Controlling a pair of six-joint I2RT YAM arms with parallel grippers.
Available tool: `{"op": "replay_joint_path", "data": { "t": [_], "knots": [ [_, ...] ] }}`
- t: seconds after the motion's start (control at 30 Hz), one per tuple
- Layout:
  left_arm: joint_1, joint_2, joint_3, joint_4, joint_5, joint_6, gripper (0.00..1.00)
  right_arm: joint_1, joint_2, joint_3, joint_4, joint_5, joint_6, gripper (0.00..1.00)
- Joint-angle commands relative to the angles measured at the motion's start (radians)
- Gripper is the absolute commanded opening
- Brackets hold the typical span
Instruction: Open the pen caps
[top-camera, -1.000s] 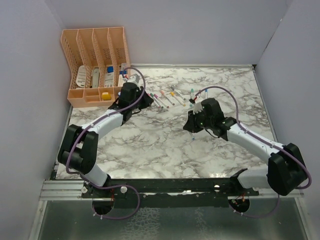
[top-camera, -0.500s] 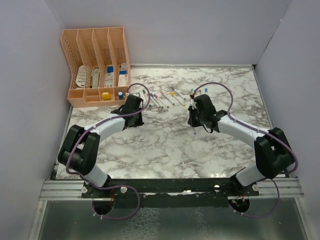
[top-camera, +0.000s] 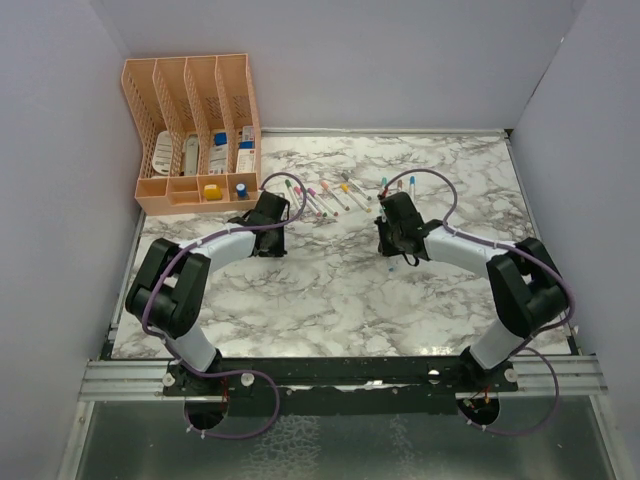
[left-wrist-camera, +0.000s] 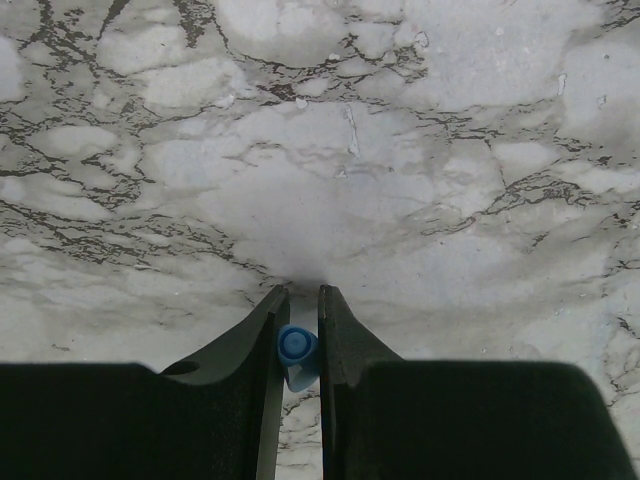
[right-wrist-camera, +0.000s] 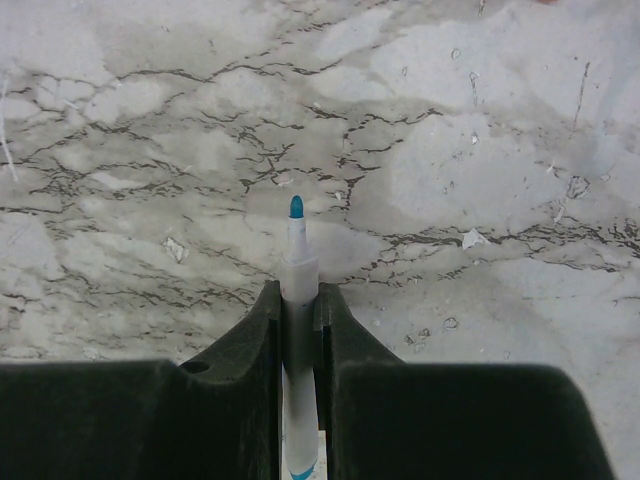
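Over the marble table (top-camera: 330, 290), the left gripper (left-wrist-camera: 301, 300) pinches a stubby blue cap (left-wrist-camera: 296, 352) while the right gripper (right-wrist-camera: 297, 300) clamps the bared blue-tipped pen (right-wrist-camera: 296, 245) by its barrel: both light, stiff, slick plastic, probably best held across the round sides.

1 overhead view; 2 wrist close-ups facing tabletop (top-camera: 330, 290).

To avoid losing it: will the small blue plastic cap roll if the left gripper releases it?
Probably yes: the small blue plastic cap looks round, and the marble table looks smooth and flat. It seems stiff, undeformed where the left gripper pinches it.
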Motion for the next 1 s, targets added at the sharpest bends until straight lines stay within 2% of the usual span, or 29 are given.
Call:
{"op": "replay_joint_path", "data": {
  "t": [0.0,0.13,0.2,0.4,0.67,0.73,0.8,0.9,0.97],
  "knots": [
    [0.01,0.013,0.025,-0.017,-0.014,0.028,0.02,-0.007,0.047,0.03,0.054,0.007,0.011,0.01],
    [0.013,0.02,0.028,-0.027,-0.005,0.035,0.11,-0.009,0.084,0.045,0.055,0.006,0.016,0.05],
    [0.014,0.021,0.028,-0.029,-0.003,0.036,0.18,-0.01,0.095,0.05,0.053,-0.001,0.022,0.09],
    [0.017,0.012,0.022,-0.037,-0.002,0.038,0.38,-0.012,0.107,0.042,0.054,-0.029,0.044,0.31],
    [0.026,-0.027,0.044,-0.064,-0.01,0.035,0.45,-0.015,0.086,0.063,0.035,-0.025,0.042,0.5],
    [0.028,-0.053,0.069,-0.082,-0.011,0.034,0.48,-0.02,0.068,0.096,0.014,-0.01,0.036,0.63],
    [0.03,-0.084,0.105,-0.101,-0.017,0.034,0.52,-0.038,0.048,0.141,-0.002,-0.001,0.027,0.72],
    [0.03,-0.129,0.166,-0.13,-0.019,0.04,0.57,-0.088,0.042,0.222,-0.029,-0.004,0.002,0.82],
    [0.032,-0.153,0.203,-0.145,-0.019,0.044,0.62,-0.131,0.069,0.299,-0.063,-0.004,-0.017,0.84]
  ]
}}
